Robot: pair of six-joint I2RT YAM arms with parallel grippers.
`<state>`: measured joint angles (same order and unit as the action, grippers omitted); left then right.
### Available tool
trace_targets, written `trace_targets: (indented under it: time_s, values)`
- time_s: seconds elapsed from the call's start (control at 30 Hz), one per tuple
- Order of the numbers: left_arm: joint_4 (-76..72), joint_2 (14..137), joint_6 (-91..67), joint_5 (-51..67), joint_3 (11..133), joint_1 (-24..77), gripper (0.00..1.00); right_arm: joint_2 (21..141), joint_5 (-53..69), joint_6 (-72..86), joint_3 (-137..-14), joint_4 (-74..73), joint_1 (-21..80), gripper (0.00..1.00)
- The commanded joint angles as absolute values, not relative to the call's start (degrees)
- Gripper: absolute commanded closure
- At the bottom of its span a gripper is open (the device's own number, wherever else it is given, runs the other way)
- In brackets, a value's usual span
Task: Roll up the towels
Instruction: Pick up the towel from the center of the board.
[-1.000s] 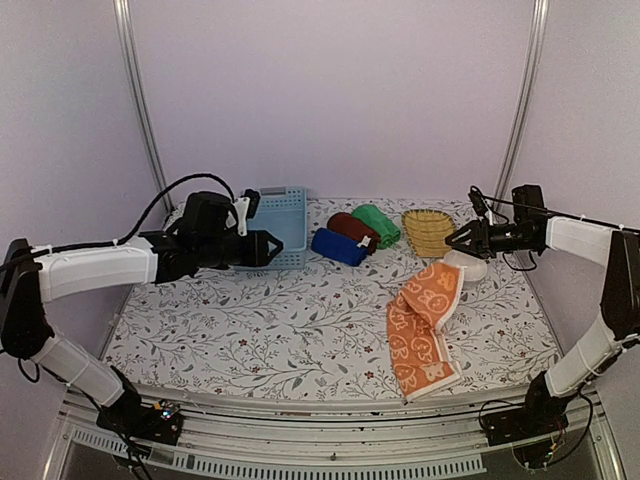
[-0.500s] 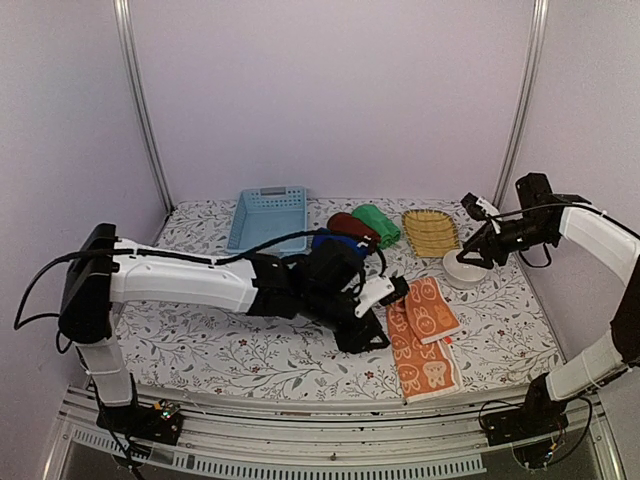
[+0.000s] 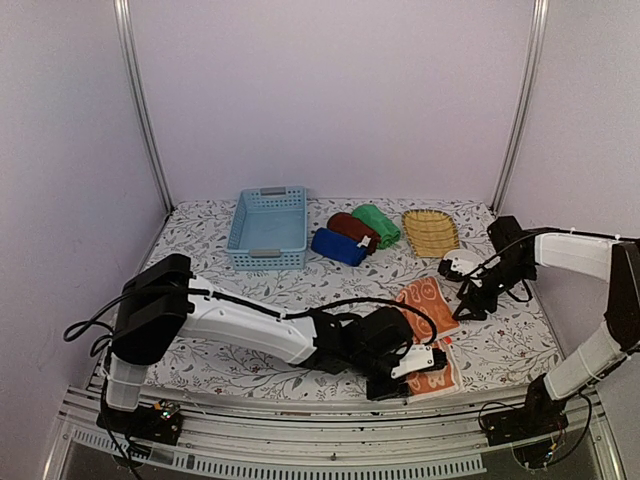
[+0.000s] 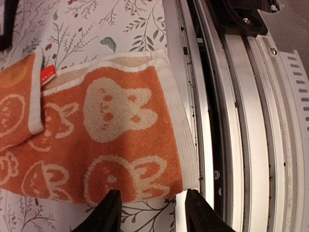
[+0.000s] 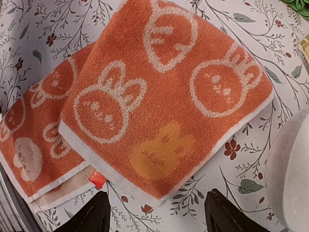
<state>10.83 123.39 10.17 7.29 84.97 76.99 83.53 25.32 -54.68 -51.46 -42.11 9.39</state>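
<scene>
The orange towel (image 3: 424, 308) with white rabbit pattern lies flat at the front right, its far end folded over the near part (image 3: 441, 379). My left gripper (image 3: 404, 374) is low at the towel's near end, open; in the left wrist view its fingertips (image 4: 152, 212) straddle bare table just off the towel's corner (image 4: 120, 130). My right gripper (image 3: 470, 300) hovers at the folded far end, open, with the folded corner (image 5: 164, 121) in front of its jaws (image 5: 159, 217). Dark blue (image 3: 338, 246), maroon (image 3: 352, 228) and green (image 3: 377, 224) towels lie rolled at the back.
A light blue basket (image 3: 268, 228) stands at the back left and a yellow wicker tray (image 3: 430, 231) at the back right. A white bowl (image 5: 289, 169) sits close beside the right gripper. The table's metal front rail (image 4: 231, 121) runs right next to the towel's near edge.
The left arm swung from the basket across to the towel's near end. The right gripper dropped from beside the tray to the towel's far end. Both jaws opened wider; the towel now lies flat.
</scene>
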Motion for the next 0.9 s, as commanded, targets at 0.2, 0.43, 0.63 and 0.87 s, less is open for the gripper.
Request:
trace_targets:
  time_s: [0.2,0.43,0.63,0.87]
  values:
    - [5.06,130.27,19.75,1.96,91.06,79.91,0.52,91.91,23.73,-57.00,-53.51,-39.82,13.71,0.26]
    - [8.64,135.62,20.00,-8.99,96.94,80.77,0.54,96.38,21.33,-55.85,-52.58,-37.11,15.28,0.22]
    - [4.91,131.00,17.67,-12.83,91.13,79.98,0.82,98.64,19.48,-51.13,-54.92,-35.75,15.51,0.63]
    - [-0.21,116.82,12.85,-18.30,77.93,75.25,1.00,93.69,27.87,-48.65,-60.81,-43.60,15.48,0.94]
